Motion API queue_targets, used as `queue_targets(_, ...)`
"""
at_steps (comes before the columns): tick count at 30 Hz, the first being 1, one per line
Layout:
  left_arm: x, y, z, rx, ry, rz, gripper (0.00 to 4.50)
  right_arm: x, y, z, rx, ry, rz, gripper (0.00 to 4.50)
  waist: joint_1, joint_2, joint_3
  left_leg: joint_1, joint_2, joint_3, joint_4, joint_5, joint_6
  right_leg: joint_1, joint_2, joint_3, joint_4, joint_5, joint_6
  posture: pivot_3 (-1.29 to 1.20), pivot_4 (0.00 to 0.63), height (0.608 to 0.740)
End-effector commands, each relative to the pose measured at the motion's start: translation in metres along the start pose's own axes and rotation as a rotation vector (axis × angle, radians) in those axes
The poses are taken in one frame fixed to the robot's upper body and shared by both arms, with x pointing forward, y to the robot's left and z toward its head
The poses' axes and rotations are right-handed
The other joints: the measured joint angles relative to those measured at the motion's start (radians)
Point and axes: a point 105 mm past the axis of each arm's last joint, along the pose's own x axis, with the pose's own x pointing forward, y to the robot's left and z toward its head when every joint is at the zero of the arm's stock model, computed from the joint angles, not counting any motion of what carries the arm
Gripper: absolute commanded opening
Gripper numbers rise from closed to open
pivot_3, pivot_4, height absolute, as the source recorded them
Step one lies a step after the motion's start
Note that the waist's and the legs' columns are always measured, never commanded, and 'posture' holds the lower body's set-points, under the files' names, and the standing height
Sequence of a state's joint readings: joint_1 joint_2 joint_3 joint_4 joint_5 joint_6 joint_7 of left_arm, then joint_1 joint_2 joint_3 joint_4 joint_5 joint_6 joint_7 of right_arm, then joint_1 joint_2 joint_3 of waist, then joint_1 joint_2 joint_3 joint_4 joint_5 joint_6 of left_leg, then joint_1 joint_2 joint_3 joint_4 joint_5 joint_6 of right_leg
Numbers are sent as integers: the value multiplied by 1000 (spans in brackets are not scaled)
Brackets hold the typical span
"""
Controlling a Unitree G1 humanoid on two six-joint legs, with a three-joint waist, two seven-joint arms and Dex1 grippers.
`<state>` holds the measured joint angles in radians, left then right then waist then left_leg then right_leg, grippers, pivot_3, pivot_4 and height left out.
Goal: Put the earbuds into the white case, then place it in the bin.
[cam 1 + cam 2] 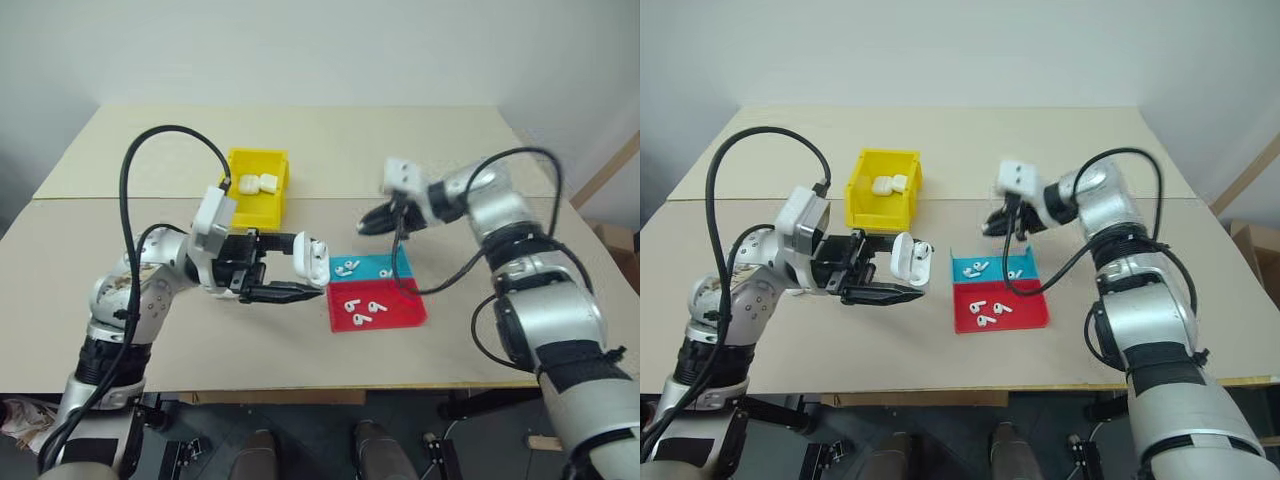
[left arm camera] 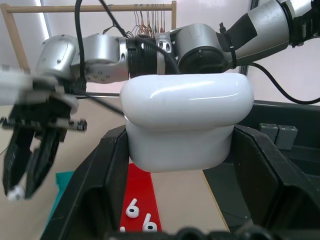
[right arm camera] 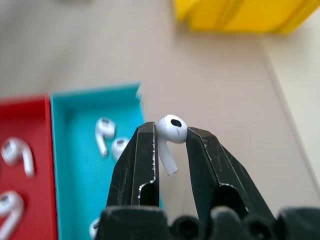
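I am viewing the yellow bin (image 1: 883,200), which is holding two white cases; the blue tray (image 1: 996,268) is carrying about three earbuds, the red tray (image 1: 1000,310) about three. My left gripper (image 1: 290,270) is clamping a glossy, rounded white case (image 1: 314,258), lid raised, beside the trays. My right gripper (image 3: 172,145) is pinching one earbud (image 3: 171,135) above the table between bin and blue tray.

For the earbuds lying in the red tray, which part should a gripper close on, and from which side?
Probably the rounded head, coming from straight above. The earbuds lie flat in the shallow red tray, stems level, so a side approach would meet the rim. The right gripper already holds one earbud this way, pinched at the head with the stem hanging free.
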<state>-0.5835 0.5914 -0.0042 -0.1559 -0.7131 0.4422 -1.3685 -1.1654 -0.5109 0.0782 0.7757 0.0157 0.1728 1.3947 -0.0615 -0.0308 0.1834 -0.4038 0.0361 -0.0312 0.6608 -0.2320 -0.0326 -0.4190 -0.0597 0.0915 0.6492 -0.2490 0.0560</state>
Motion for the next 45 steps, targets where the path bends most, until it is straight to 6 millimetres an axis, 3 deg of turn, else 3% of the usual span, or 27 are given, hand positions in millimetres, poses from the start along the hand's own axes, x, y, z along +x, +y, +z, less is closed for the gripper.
queue_targets(1,2,-1,9,31,-24,-23,2767,-25,11,27,104,-240,-37,636,5,0,0,0,0,0,0,0,0,0,0,0,0,0,0,0,150,740)
queue_targets(4,2,-1,9,29,-26,-28,2767,-39,28,41,172,-406,-59,636,8,1,0,0,0,0,1,0,0,0,0,1,1,0,0,0,150,740)
queue_targets(8,4,-1,9,27,-25,-36,2767,-61,72,74,261,-691,55,636,7,1,0,0,0,0,0,0,1,-1,1,1,3,0,0,0,150,740)
queue_targets(13,7,1,9,25,-25,-33,2767,-53,115,92,265,-742,132,636,9,2,-1,1,0,0,0,0,1,0,1,1,2,0,0,0,150,740)
queue_targets(16,10,5,12,21,-32,-19,2767,-42,129,96,259,-730,148,636,10,2,-1,0,0,0,0,1,1,0,1,1,2,0,0,0,150,740)
queue_targets(31,20,5,16,11,-44,-60,2767,-27,155,94,242,-687,223,636,16,2,-1,0,0,0,0,1,1,0,1,1,1,0,1,0,150,740)
queue_targets(45,20,5,16,15,-43,-61,2767,-20,159,84,243,-647,214,636,16,2,-1,-1,0,0,0,1,1,-1,1,1,0,0,1,0,150,740)
